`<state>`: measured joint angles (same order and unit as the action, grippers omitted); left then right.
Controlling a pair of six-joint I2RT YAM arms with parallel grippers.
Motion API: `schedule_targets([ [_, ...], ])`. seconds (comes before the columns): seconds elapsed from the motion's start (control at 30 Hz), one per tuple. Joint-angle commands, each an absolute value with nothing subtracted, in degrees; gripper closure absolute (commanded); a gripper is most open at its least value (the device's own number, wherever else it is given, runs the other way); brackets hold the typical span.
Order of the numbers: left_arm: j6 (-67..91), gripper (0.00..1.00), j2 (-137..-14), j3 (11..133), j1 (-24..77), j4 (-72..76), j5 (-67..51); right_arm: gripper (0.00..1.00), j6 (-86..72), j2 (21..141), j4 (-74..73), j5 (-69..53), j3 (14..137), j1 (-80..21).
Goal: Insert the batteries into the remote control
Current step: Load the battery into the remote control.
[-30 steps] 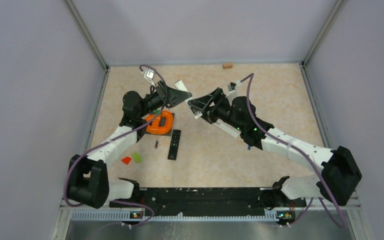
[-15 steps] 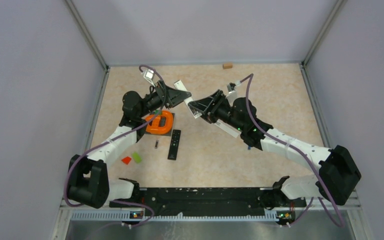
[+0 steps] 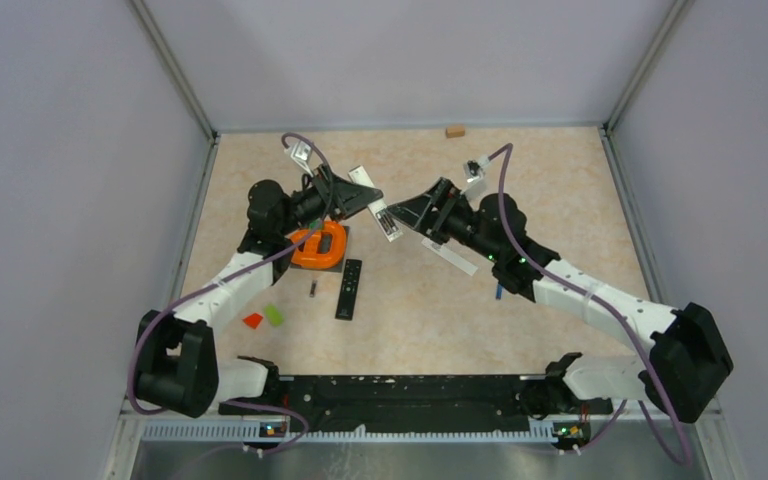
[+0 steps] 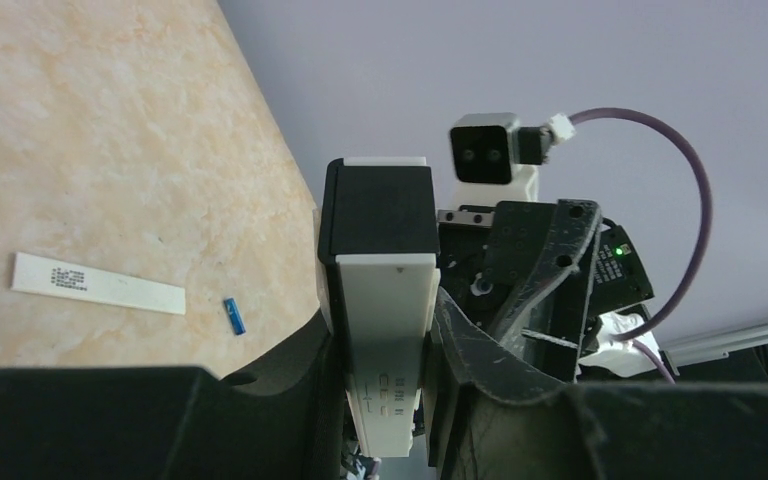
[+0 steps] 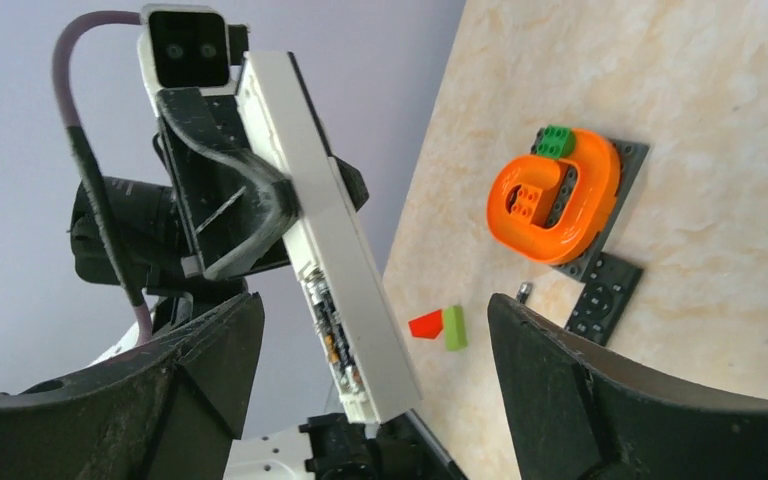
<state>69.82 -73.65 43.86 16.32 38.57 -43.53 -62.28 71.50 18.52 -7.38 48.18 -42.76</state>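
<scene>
Left gripper (image 4: 380, 365) is clamped on the long white plastic remote control (image 4: 378, 300), held up off the tabletop (image 3: 560, 200). Its open back compartment faces up, near the right gripper (image 3: 412, 212), which is spread wide, empty, just at 3 o'clock of it. On the tabletop: small blue cylinder battery (image 3: 498, 291) at 4 o'clock of right gripper, beside the right arm. Another small dark cylinder battery (image 3: 312, 289) lies near, at 9 o'clock of a flat black remote (image 3: 349, 288). A thin white cover strip (image 3: 450, 257) lies flat at 5 o'clock of right gripper.
</scene>
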Motion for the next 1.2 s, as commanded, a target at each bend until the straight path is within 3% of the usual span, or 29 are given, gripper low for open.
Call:
schedule_targets([
  [0.0, 65.8, 1.00, -70.8, 44.8, 15.3, 37.8, -42.7, 0.16, -49.7, 66.5, 16.4, -7.8, 49.0, -41.6],
  [0.3, 67.3, 1.00, -71.9, 44.6, 15.2, 38.7, -43.9, 0.20, -36.4, 69.6, 9.2, -16.0, 52.4, -41.6],
  [0.5, 68.6, 1.00, -71.9, 44.3, 15.2, 40.2, -44.4, 0.43, -40.5, 73.1, 7.1, -13.0, 53.7, -41.6],
  [0.57, 68.3, 1.00, -71.6, 44.1, 15.2, 40.1, -44.3, 0.46, -41.3, 73.4, 6.4, -11.7, 53.9, -41.6],
  [0.83, 64.3, 1.00, -70.7, 43.4, 15.2, 35.3, -41.8, 0.17, -39.3, 67.8, 7.7, -11.3, 52.2, -41.6],
  [1.03, 62.3, 1.00, -71.1, 45.0, 15.4, 24.5, -37.1, 0.14, -31.2, 68.1, 8.1, -10.6, 53.0, -42.9],
  [1.17, 63.2, 1.00, -71.4, 45.5, 15.5, 20.3, -34.9, 0.14, -19.6, 73.3, 2.4, -0.8, 59.2, -49.2],
])
